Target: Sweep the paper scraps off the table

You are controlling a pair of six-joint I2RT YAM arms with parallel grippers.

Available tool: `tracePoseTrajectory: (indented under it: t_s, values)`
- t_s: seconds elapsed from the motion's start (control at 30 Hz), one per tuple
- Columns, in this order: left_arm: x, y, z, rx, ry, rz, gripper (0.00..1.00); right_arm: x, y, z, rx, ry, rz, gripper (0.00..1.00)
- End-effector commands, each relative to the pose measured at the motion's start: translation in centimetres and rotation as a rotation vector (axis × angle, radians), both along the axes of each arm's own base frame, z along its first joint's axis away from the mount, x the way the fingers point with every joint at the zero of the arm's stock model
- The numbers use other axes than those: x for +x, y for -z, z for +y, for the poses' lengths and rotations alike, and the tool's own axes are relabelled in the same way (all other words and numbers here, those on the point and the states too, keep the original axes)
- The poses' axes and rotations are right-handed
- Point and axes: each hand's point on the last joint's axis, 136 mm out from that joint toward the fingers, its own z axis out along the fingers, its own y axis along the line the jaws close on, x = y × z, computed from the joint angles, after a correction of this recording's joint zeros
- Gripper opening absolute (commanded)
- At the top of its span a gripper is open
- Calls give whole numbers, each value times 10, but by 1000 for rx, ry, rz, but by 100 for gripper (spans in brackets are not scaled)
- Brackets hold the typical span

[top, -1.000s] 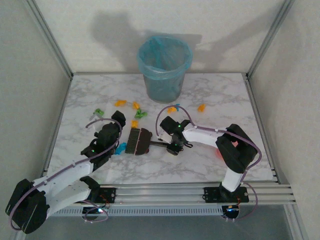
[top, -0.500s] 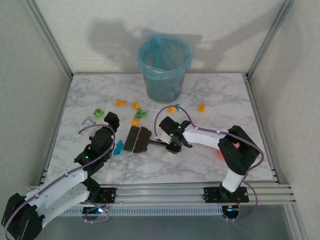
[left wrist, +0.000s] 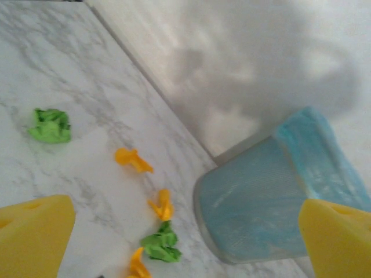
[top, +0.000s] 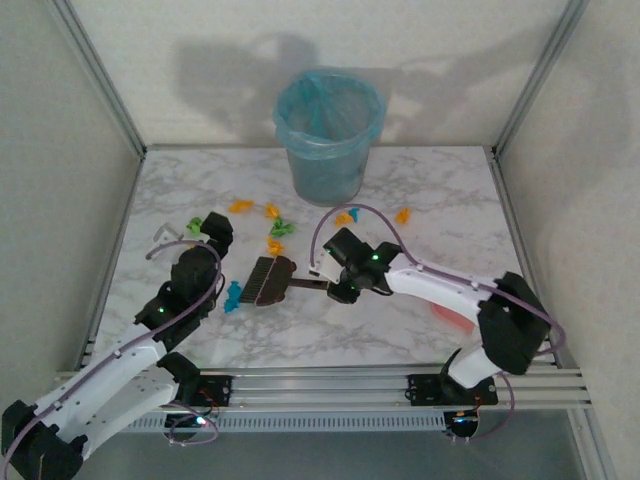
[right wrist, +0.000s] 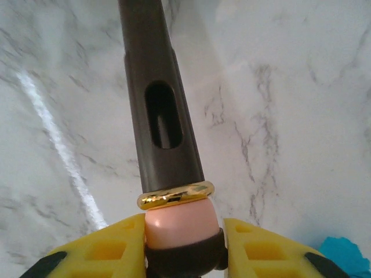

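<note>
From above: scraps (top: 240,206) dot the table's (top: 460,220) upper middle, below the bin (top: 328,135). The left claw (top: 213,228) hovers centre-left, and the right claw (top: 347,285) meets the brush (top: 268,280) mid-frame.

Left wrist: fingers (left wrist: 35,234) spread wide and empty, scraps (left wrist: 161,243) at lower centre.

Right wrist: fingers (right wrist: 110,252) clamp the brush (right wrist: 159,116) handle. In the lower-right corner, something blue, probably one of the scraps (right wrist: 346,255).

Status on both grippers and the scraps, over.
Left gripper open, empty. Right gripper shut on brush handle. Paper scraps scattered on table, most between brush and bin. Left arm close beside brush head.
</note>
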Motion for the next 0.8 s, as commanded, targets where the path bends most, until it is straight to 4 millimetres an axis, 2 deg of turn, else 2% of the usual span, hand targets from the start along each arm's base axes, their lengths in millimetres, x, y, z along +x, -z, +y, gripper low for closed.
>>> tracePoseTrajectory:
  t_s: [0.0,0.17,0.27,0.47,0.77]
  values:
    - [-2,-20,-10,-44,73,20,98,-5,-27,8,130,19,-11,0]
    - [-2,-47,-47,-139,280,-12,97,-9,-58,10,262,44,-25,0]
    - [-3,-56,-73,-199,402,-6,96,-6,-77,8,353,86,-24,0]
    - [-10,-46,-120,-338,544,58,94,-3,-99,1,468,138,-42,0]
    - [-22,-34,-190,-392,636,208,94,7,-127,-4,626,219,-84,0]
